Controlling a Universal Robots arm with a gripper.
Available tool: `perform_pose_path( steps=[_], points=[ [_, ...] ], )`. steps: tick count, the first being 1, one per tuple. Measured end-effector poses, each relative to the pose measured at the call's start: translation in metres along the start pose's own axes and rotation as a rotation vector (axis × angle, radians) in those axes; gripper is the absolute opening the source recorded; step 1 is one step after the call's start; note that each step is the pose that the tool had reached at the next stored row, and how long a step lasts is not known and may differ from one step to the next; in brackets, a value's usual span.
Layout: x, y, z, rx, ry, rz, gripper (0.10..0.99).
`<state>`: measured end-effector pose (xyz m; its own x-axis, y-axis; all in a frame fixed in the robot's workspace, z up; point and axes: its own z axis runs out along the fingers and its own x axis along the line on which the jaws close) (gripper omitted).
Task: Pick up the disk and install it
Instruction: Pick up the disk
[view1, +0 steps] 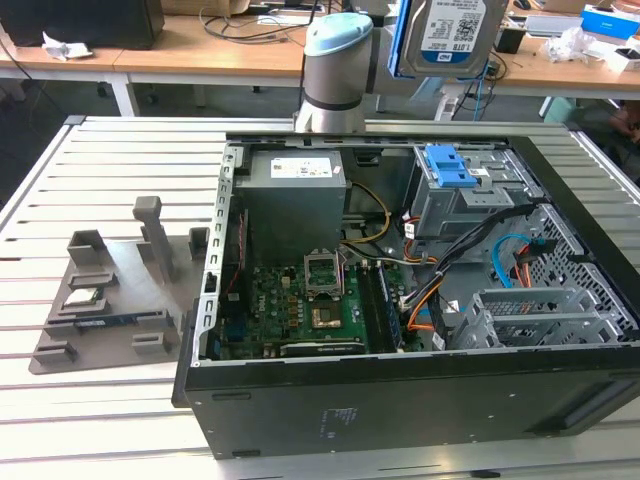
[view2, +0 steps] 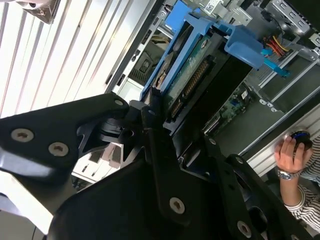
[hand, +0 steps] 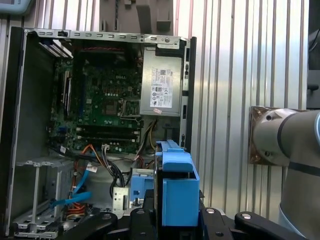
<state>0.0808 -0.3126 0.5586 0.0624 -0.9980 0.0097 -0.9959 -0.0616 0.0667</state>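
A slatted metal table (view1: 100, 160) is carrying an open computer case (view1: 400, 410), which is lying on its side with its boards exposed. Above the case, the hand (view2: 175, 132) is clamping the disk (view1: 445, 35) by its blue carrier, with the fingers (view2: 152, 130) pressing on opposite sides. The disk is hanging on edge with its label facing outward. Its long axis is apparently pointing from the hand down toward the case — over the case's drive cage (view1: 455, 190), and well apart from it.
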Motion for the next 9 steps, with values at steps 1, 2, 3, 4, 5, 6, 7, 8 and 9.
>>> perform_pose_path(
  steps=[1, 2, 3, 4, 5, 6, 7, 8, 9],
  points=[
    [0.0002, -0.0037, -0.0002, 0.0, -0.0001, 0.0, 0.369],
    [0.0005, -0.0087, -0.0006, 0.0, 0.0, 0.0, 0.369],
    [0.0007, -0.0108, -0.0007, 0.0, 0.0, 0.0, 0.369],
    [0.0008, -0.0128, -0.0009, 0.0, 0.0, 0.0, 0.369],
    [0.0009, -0.015, -0.001, 0.0, 0.0, 0.0, 0.369],
    [0.0011, -0.0168, -0.0011, 0.0, -0.0001, 0.0, 0.369],
    [0.0013, -0.0204, -0.0013, 0.0, -0.0001, 0.0, 0.369],
    [0.0015, -0.024, -0.0016, 0.0, 0.0, 0.0, 0.369],
    [0.0017, -0.0261, -0.0017, 0.0, -0.0001, 0.0, 0.369]
  ],
)
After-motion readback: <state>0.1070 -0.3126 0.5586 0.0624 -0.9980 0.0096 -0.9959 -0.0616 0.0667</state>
